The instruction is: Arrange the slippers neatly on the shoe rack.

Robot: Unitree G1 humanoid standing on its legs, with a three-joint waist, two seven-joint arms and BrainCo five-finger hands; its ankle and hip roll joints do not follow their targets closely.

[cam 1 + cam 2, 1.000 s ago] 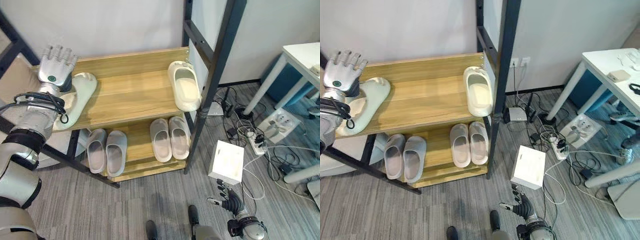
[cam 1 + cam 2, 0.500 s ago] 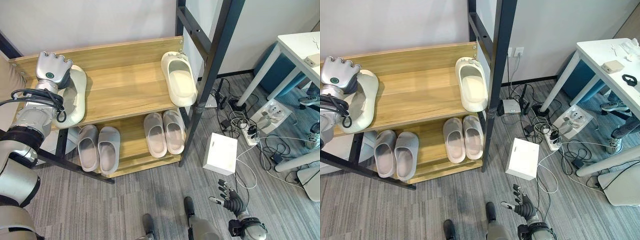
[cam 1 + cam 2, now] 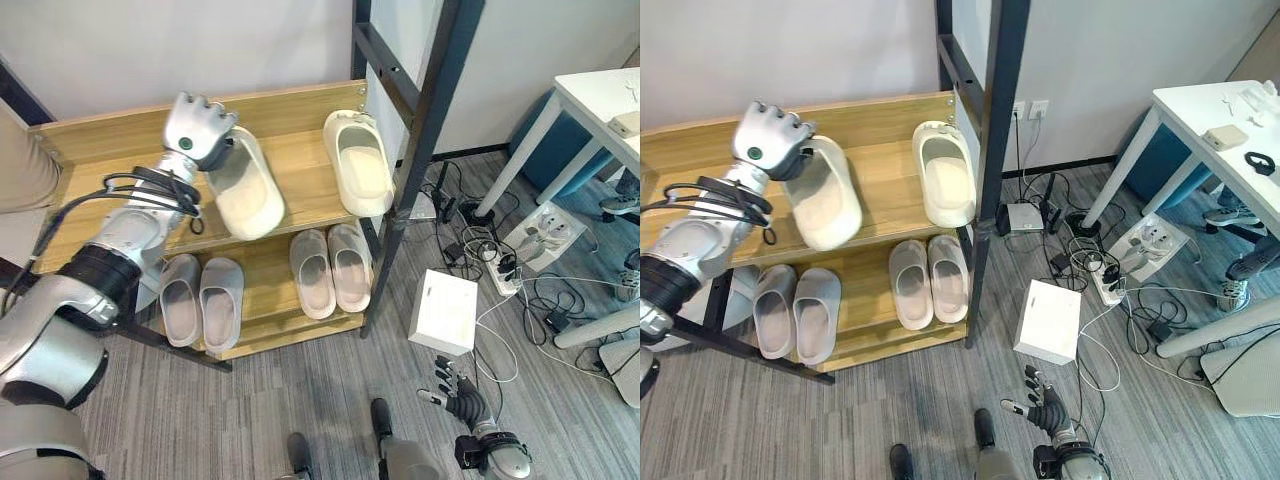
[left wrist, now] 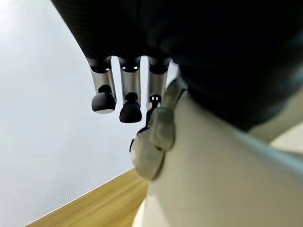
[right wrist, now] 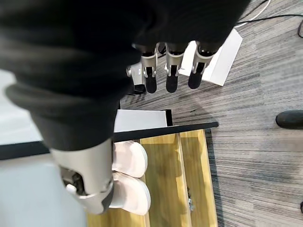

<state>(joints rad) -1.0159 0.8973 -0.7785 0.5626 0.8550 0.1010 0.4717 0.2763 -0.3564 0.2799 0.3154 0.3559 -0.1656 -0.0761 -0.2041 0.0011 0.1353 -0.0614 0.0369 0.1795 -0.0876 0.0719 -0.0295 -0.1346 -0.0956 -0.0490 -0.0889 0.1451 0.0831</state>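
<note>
My left hand (image 3: 200, 130) is shut on a cream slipper (image 3: 245, 185) and holds it tilted over the middle of the shoe rack's top shelf (image 3: 100, 160). In the left wrist view the thumb (image 4: 156, 137) presses on the slipper (image 4: 213, 179), with the fingers (image 4: 128, 94) reaching past its edge. A second cream slipper (image 3: 360, 165) lies at the right end of that shelf. On the lower shelf sit a grey pair (image 3: 200, 300) and a pale pink pair (image 3: 330, 270). My right hand (image 3: 460, 395) hangs low near the floor, open and holding nothing.
A black frame post (image 3: 420, 130) stands at the rack's right end. A white box (image 3: 448, 312) lies on the floor beside it, with a power strip and tangled cables (image 3: 520, 240) further right. A white table (image 3: 600, 110) stands at the far right.
My left hand has carried the cream slipper from the left end of the top shelf rightwards to its middle. The camera has shifted a little. The right hand has stayed low.
</note>
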